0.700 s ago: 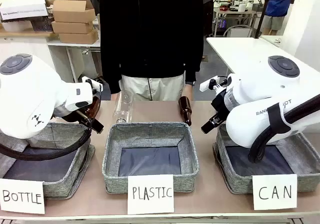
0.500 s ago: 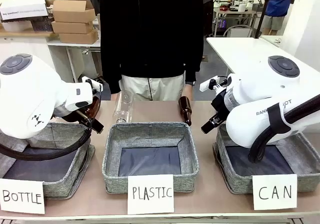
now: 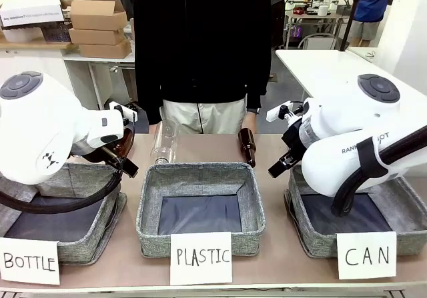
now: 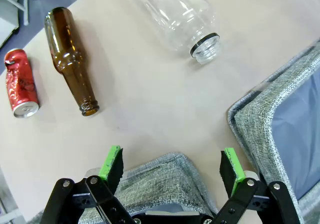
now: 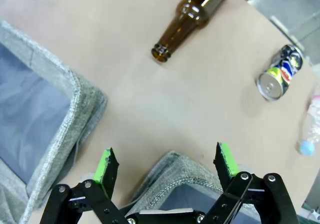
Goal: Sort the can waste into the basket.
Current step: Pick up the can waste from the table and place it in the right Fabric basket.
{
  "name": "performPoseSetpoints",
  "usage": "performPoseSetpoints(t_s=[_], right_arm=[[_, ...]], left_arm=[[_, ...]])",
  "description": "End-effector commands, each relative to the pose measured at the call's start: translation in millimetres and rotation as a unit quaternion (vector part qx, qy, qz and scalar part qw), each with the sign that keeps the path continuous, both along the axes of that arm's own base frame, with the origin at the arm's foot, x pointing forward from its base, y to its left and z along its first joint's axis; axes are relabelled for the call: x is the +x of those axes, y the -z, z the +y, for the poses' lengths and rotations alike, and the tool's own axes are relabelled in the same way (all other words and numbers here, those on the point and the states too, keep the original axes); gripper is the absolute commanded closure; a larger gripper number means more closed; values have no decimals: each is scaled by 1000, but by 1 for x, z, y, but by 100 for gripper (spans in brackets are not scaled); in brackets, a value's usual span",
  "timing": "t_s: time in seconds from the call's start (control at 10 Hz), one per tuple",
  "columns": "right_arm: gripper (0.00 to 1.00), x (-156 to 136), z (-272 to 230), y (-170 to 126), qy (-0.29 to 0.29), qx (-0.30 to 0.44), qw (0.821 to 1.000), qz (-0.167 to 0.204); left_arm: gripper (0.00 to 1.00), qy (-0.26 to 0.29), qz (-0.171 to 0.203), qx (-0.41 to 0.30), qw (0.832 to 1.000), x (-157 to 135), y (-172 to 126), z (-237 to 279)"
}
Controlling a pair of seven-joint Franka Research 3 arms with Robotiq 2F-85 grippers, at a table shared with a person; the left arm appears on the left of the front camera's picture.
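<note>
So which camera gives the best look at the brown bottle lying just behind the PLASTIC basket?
The right wrist view: the brown bottle lies side-on, neck and mouth clear, its base cut off by the picture's edge. The front view shows the bottle end-on and foreshortened.

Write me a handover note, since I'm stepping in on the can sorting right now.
Left gripper: open, empty.
Right gripper: open, empty.
Red can: lying on the table beside a brown bottle.
Patterned can: lying on the table, past a second brown bottle.
CAN basket: no can in the part that shows.
Done: nothing.
Left: both cans into the CAN basket.
</note>
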State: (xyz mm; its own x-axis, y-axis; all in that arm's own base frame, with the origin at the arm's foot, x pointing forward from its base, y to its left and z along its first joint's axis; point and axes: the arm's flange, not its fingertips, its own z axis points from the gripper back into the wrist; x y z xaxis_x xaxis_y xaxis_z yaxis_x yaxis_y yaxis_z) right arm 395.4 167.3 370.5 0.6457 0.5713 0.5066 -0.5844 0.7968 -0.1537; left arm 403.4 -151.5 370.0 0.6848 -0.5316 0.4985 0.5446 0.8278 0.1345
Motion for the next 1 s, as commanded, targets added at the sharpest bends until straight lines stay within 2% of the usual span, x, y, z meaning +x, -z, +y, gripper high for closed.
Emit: performPoseSetpoints(t_s=[0.0, 0.4, 0.5, 0.6, 0.7, 0.8, 0.9], right_arm=[[0, 0, 0, 0, 0, 0, 1000, 0], [0, 0, 0, 0, 0, 0, 1000, 0], [0, -14, 1, -24, -10, -22, 1000, 5], [0, -35, 0, -65, -27, 2, 1000, 13], [0, -64, -8, -115, -38, 20, 999, -3], [0, -91, -17, -155, -23, 41, 999, -25], [0, -117, -25, -185, -23, 58, 998, -16]], left_arm=[[0, 0, 0, 0, 1000, 0, 0, 0], [0, 0, 0, 0, 1000, 0, 0, 0], [0, -8, 25, -20, 999, -4, -23, 1], [0, -71, 65, 15, 995, -12, -55, 1], [0, -83, 72, -9, 994, -32, -97, 6], [0, -83, 52, -37, 995, -52, -130, 16], [0, -33, 75, -107, 991, -74, -161, 30]])
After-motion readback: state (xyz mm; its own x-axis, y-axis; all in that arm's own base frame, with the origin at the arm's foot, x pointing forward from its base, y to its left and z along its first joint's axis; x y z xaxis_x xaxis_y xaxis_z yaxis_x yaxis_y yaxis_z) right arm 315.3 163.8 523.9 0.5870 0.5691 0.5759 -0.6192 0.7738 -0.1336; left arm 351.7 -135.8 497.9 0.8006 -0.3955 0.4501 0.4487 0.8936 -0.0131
